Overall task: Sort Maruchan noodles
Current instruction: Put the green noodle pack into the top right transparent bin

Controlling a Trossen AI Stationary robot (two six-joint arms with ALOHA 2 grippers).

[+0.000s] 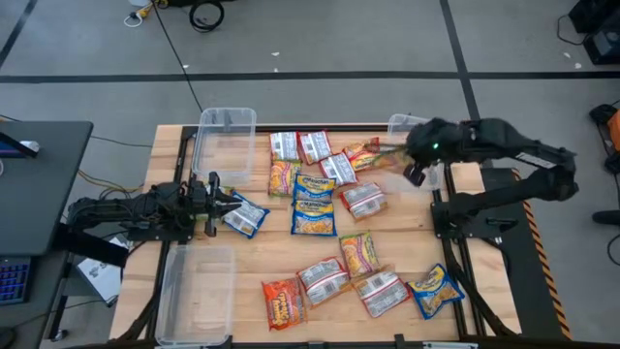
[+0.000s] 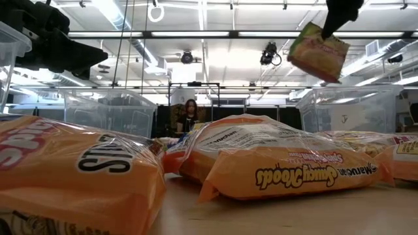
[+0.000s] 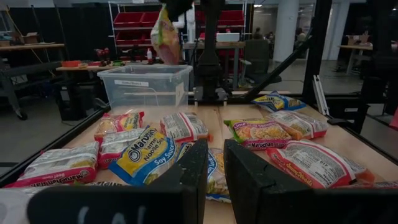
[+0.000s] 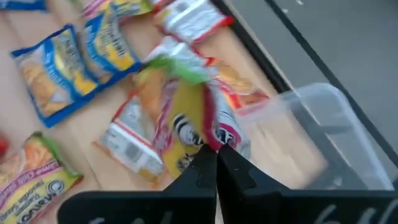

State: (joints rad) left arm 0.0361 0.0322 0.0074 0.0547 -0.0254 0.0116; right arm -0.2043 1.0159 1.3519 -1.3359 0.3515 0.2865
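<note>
Right now my right hand (image 4: 214, 163) is pinching a green-yellow-silver packet (image 4: 186, 118) by one edge, fingers pressed together on the crinkly film, and it hangs in the air just beside the clear bin (image 1: 412, 126) at the far right corner of the counter (image 1: 252, 267). From the low view the packet (image 2: 318, 51) dangles tilted, well above the others. My left hand (image 1: 215, 206) waits well above the left side of the counter, its fingers (image 3: 245, 174) close together with only a narrow gap, and a blue-and-yellow packet (image 1: 244, 215) lies just beyond them; I can't see anything caught between them. The remaining noodles (image 1: 334, 223) are scattered across the middle and near edge of the counter, none visibly inside the two left bins (image 1: 225, 141). My worry is the thin grip: a pinch on a slippery corner could let the packet slide out before it is over the bin, or it could swing and catch the bin's rim and fall outside onto the counter's edge.
</note>
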